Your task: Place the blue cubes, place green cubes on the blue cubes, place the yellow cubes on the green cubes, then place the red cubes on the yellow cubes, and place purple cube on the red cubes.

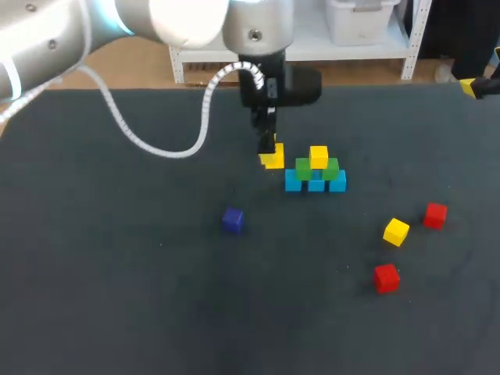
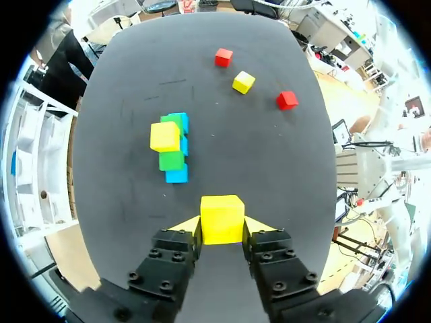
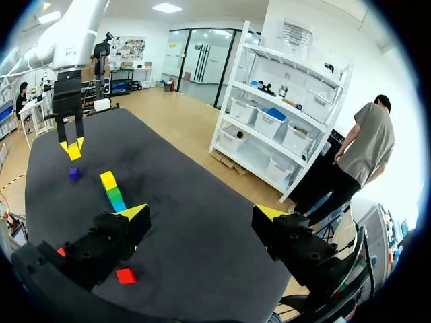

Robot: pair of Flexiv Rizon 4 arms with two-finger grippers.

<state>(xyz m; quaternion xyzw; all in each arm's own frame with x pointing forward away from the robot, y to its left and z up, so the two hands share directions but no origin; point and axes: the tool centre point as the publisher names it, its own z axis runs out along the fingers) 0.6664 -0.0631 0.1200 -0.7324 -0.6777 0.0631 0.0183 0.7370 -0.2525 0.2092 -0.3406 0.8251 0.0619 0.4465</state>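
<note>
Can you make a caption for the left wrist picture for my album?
Left gripper holds a yellow cube, with the blue, green and yellow stack ahead.

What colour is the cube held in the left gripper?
Yellow. The left gripper is shut on the cube; the left wrist view shows it best.

bright, even indoor light with soft shadows
light comes from a ceiling panel (image 3: 166, 8) overhead. the dark table (image 1: 117, 273) takes it flat, without glare, and the red cube (image 1: 386, 277) casts only a faint shadow close beside it. the left arm (image 1: 180, 19) is washed out near white. the held yellow cube (image 2: 222, 219) is evenly lit. the table's edges bow in the wrist views.
</note>
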